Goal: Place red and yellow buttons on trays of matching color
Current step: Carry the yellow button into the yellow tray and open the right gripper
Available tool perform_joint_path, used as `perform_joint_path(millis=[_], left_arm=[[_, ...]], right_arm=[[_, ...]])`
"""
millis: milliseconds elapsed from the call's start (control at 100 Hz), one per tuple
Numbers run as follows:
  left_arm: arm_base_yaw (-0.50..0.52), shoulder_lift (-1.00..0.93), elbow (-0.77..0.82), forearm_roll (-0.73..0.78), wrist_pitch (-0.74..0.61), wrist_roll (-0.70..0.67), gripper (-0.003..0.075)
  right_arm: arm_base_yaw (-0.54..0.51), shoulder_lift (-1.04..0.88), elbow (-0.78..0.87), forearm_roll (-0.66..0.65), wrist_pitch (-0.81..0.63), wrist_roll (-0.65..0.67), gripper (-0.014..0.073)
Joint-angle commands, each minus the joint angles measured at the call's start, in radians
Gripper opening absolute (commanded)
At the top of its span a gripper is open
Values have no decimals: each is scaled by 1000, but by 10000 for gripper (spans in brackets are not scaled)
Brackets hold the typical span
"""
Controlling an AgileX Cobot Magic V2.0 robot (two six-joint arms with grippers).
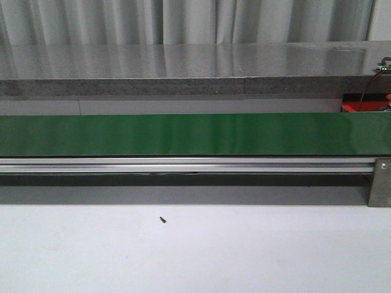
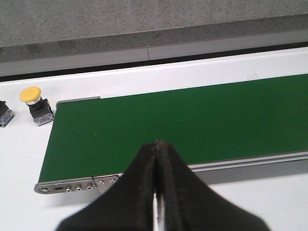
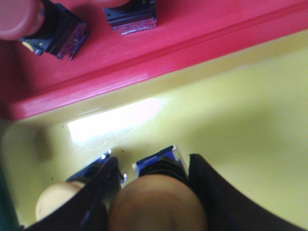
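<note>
Two grippers, both closed, only one of them carrying anything.

Starting at the left: hanging over the end of the green belt (image 2: 192,120), the left gripper (image 2: 156,144), pinched fully together, fingertips meeting and gripping nothing. Standing upright on the white table (image 2: 269,202) just off the belt's end and clear of it, a loose yellow button (image 2: 32,98) on its black base. Peeking in at the picture's edge beside it, another button base (image 2: 4,115), its cap out of sight.

Moving on to the front view: stretching flat from nine o'clock to three o'clock, the belt, riding on an aluminium rail (image 1: 183,163) running along its six o'clock side. Lying on the table at six o'clock from the belt's middle, well apart from it, a small dark speck (image 1: 162,219). Showing at three o'clock, just behind the belt's far edge, a corner of the red tray (image 1: 360,107), with thin wires (image 1: 369,85) running up toward one o'clock.

Ending at the right: clamping the held yellow button (image 3: 159,207), the right gripper (image 3: 154,187), one dark finger (image 3: 103,192) pressing on each side, the rounded cap facing the camera. Spreading beneath, the yellow tray (image 3: 250,120); not possible to tell whether the button is touching its floor. Sitting just beside one finger, near the tray's corner, a second pale yellow cap (image 3: 50,204). Bordering the yellow tray rim to rim, the red tray, carrying a red button (image 3: 24,19) and a further black base (image 3: 131,17) with its cap cut off.
</note>
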Motion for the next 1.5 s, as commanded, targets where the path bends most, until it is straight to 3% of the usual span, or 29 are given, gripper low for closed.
perform_joint_path(millis=[0,610,870,1190,1490], left_arm=[[-6,1,-28,-24,-63,-1,-20],[-6,1,-28,-24,-63,-1,-20],[-6,1,-28,-24,-63,-1,-20],[-6,1,-28,-24,-63,-1,-19],[-6,1,-28,-24,-63,-1,-20]], right_arm=[[-5,-18,-34,32,-49,-2,234],[-5,77,-34,43,-90,-2,244],[-5,70,-34,58,-77,-2,493],[-2,-42,-34,105,-77,-2,498],[181,-220,-34,92,-87,-31,498]])
